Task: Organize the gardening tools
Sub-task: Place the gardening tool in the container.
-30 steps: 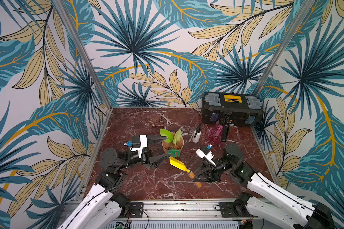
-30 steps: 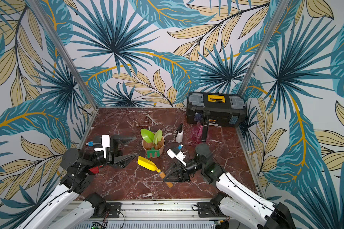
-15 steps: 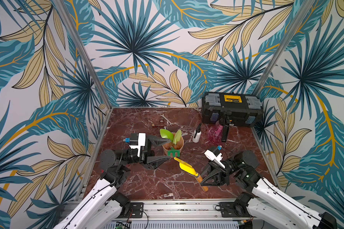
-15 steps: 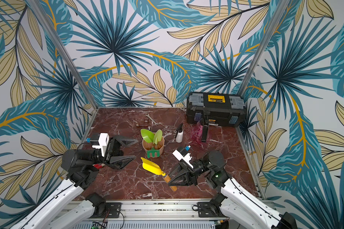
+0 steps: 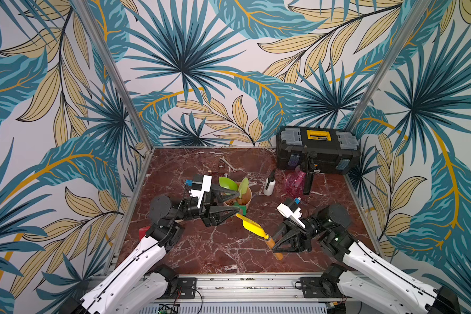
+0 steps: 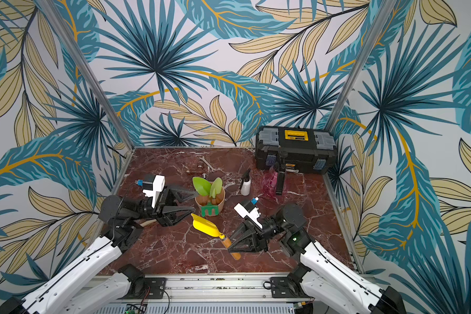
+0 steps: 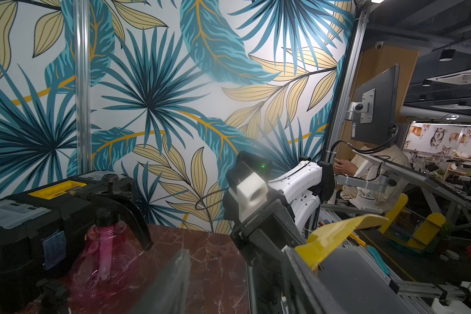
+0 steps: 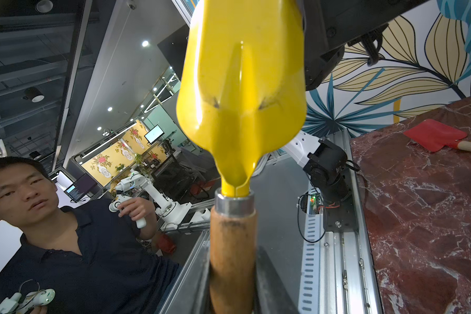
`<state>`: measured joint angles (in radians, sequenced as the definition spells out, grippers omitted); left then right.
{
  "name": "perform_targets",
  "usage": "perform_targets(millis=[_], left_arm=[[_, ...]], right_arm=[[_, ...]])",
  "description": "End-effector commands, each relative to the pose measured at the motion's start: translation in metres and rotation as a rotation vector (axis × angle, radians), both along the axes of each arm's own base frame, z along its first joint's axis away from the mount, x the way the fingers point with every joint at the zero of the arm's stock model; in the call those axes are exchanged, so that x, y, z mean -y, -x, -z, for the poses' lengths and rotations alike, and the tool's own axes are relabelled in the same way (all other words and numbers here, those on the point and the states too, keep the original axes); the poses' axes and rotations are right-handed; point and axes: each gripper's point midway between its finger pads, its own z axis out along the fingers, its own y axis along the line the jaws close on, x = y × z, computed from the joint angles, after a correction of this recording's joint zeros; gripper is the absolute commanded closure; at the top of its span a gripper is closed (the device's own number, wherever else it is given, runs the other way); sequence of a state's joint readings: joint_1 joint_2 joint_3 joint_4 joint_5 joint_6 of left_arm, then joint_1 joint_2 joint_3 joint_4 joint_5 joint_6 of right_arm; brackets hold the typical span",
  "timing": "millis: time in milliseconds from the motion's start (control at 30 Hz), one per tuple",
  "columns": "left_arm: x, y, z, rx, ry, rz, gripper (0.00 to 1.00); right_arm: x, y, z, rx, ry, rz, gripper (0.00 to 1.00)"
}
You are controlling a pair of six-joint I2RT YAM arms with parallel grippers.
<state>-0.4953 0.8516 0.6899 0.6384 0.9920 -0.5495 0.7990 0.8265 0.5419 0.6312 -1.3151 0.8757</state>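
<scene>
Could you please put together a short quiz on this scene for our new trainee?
1. True or false: the right gripper is shut on the wooden handle of the yellow trowel.
2. What stands in the pot? A) lime-green tools B) a red tool C) a white bottle
3. Fill in: the pink spray bottle sits next to the black-and-yellow ____.
Key: 1 true; 2 A; 3 toolbox.

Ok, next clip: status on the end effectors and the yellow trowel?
Right end effector shut on yellow trowel handle, blade raised toward pot. Left end effector open beside pot, near blade tip; may crowd the drop.
</scene>
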Motion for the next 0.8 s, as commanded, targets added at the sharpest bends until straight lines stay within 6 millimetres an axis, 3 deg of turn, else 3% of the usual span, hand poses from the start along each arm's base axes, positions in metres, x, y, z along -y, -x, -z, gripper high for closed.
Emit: perform_targets(millis=[0, 167, 467, 767], left_arm=[[-0.006, 0.015, -0.014, 0.055, 0.019, 0.018, 0.38], [-0.009, 0.024, -0.021, 0.078, 0.024, 0.03, 0.38], [-0.003, 0.017, -0.004, 0.035, -0.024, 0.049, 0.38], [0.007, 0.014, 0.004, 0.005, -0.049, 0.085, 0.63]], right_arm=[[0.003, 0.001, -0.008, 0.033, -0.039, 0.013, 0.9], [0.004, 0.002, -0.01, 0.035, -0.045, 0.023, 0.9], [0.001, -0.002, -0.016, 0.045, -0.052, 0.026, 0.9], [-0.003, -0.005, -0.015, 0.047, -0.045, 0.028, 0.9]])
